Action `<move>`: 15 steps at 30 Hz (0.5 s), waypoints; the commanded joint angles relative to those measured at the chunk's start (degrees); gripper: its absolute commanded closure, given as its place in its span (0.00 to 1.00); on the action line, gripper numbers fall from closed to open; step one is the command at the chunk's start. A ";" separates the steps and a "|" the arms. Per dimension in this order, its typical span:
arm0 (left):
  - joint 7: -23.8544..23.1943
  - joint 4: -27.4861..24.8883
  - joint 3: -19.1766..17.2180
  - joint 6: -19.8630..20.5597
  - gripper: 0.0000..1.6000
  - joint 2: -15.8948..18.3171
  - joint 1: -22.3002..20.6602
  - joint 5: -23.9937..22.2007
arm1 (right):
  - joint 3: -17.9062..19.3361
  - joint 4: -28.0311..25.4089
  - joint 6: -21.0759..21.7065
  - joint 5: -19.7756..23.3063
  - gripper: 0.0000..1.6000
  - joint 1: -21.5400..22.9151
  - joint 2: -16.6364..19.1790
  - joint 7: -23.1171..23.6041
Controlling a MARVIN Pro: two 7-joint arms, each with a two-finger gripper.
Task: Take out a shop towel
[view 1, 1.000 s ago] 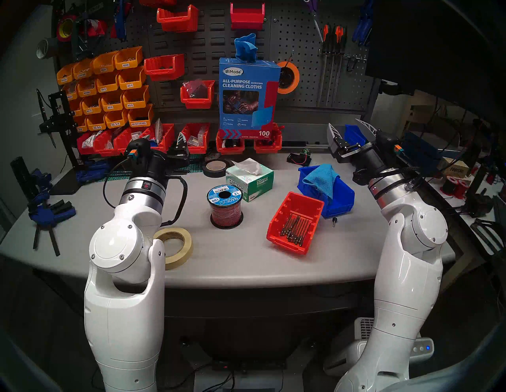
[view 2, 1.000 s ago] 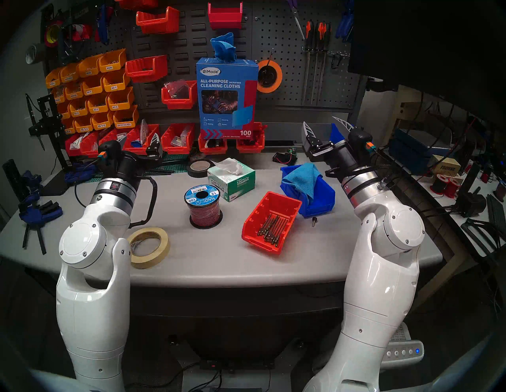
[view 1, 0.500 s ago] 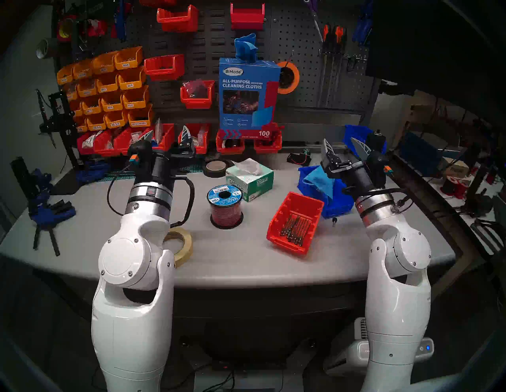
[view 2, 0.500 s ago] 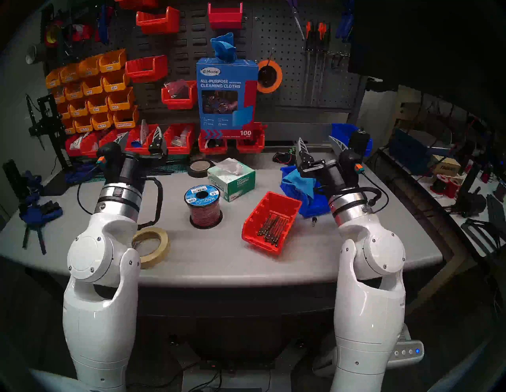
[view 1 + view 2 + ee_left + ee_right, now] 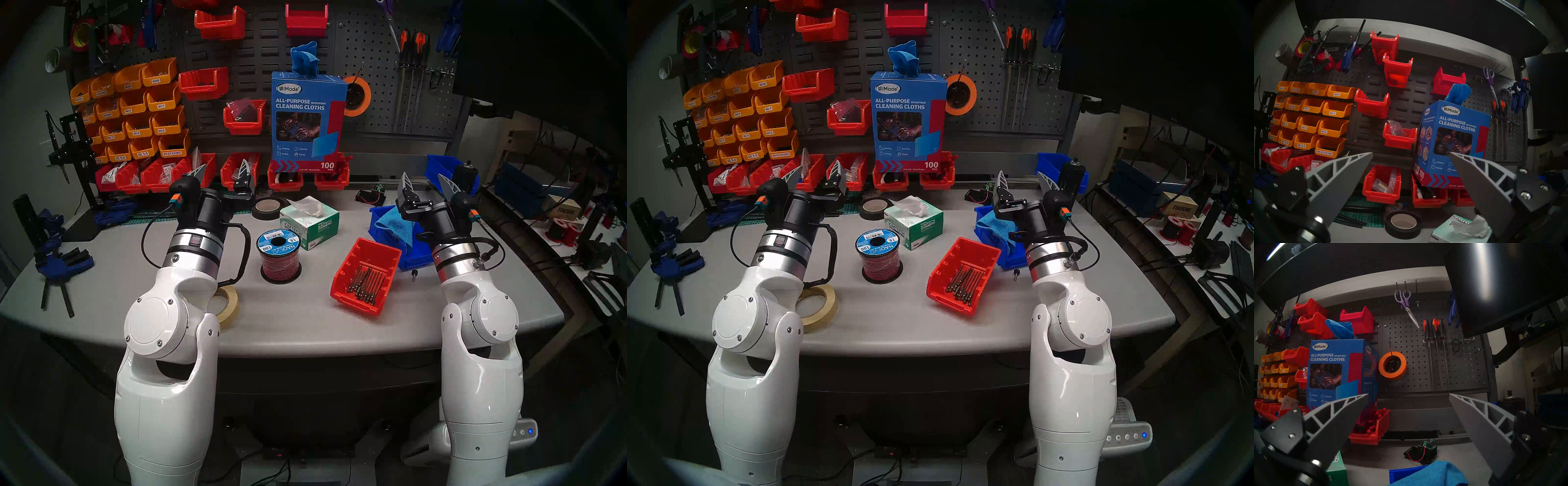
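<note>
While a bunched shop towel [image 5: 304, 58] protrudes from the top of the upright blue cleaning-cloth box [image 5: 307, 120] at the pegboard [image 5: 373, 51], both arms hover over the grey workbench [image 5: 298, 315]. Left gripper [image 5: 222, 170], fingers spread, empty. Right gripper [image 5: 428, 181], fingers spread, empty, above a blue bin [image 5: 417, 251] draped with another blue cloth [image 5: 395, 220].
</note>
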 commanded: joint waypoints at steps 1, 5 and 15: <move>-0.06 -2.43 -0.03 0.47 0.00 -0.14 -0.59 -0.44 | -0.55 -1.65 -1.46 -0.95 0.00 1.94 0.22 -0.79; -0.01 -2.53 -0.05 0.86 0.00 -0.07 -0.65 -0.56 | -0.66 -1.62 -1.55 -1.12 0.00 1.94 0.24 -1.02; 0.07 -2.58 -0.04 1.00 0.00 0.07 -0.66 -0.72 | -0.80 -1.60 -1.68 -1.30 0.00 1.93 0.30 -1.34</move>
